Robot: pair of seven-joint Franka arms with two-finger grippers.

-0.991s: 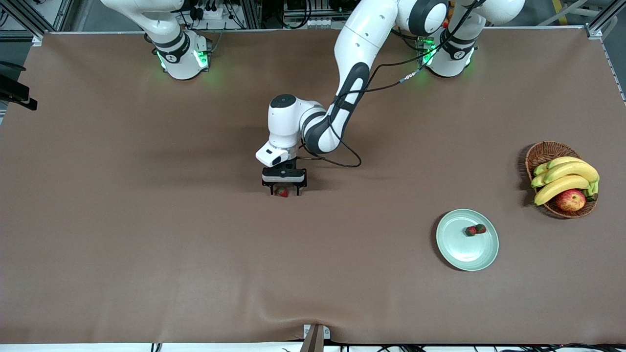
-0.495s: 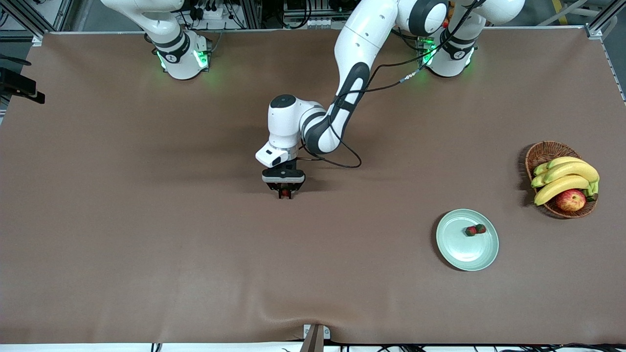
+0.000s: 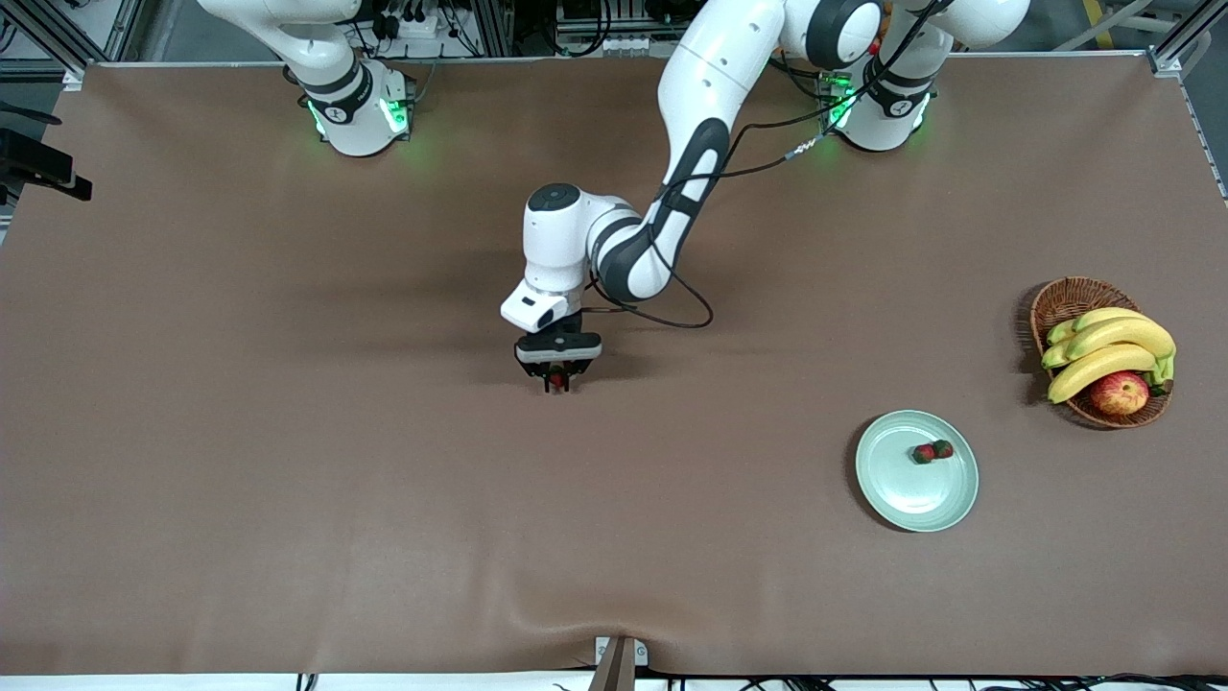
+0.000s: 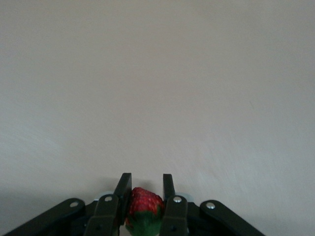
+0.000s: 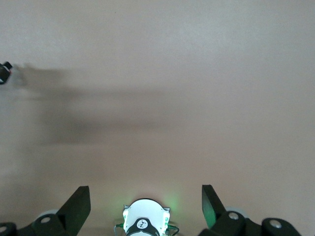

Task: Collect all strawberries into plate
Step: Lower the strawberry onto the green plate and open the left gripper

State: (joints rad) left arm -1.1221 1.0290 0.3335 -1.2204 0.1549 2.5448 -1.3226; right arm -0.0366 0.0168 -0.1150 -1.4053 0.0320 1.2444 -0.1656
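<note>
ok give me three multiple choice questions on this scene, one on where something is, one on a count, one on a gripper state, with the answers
1. Where is the wicker basket?
A. at the left arm's end of the table, farther from the front camera than the plate
B. on the plate
C. under the right gripper

2. How many strawberries lie on the plate?
A. none
B. two
C. four

3. What is the left gripper doing?
A. open above the plate
B. shut on nothing
C. shut on a strawberry

Answers: 1 A, the basket with bananas and an apple sits at that end, higher in the front view than the plate. 2 B, two berries sit side by side on it. 3 C, the left wrist view shows both fingers pressed against the red berry.
</note>
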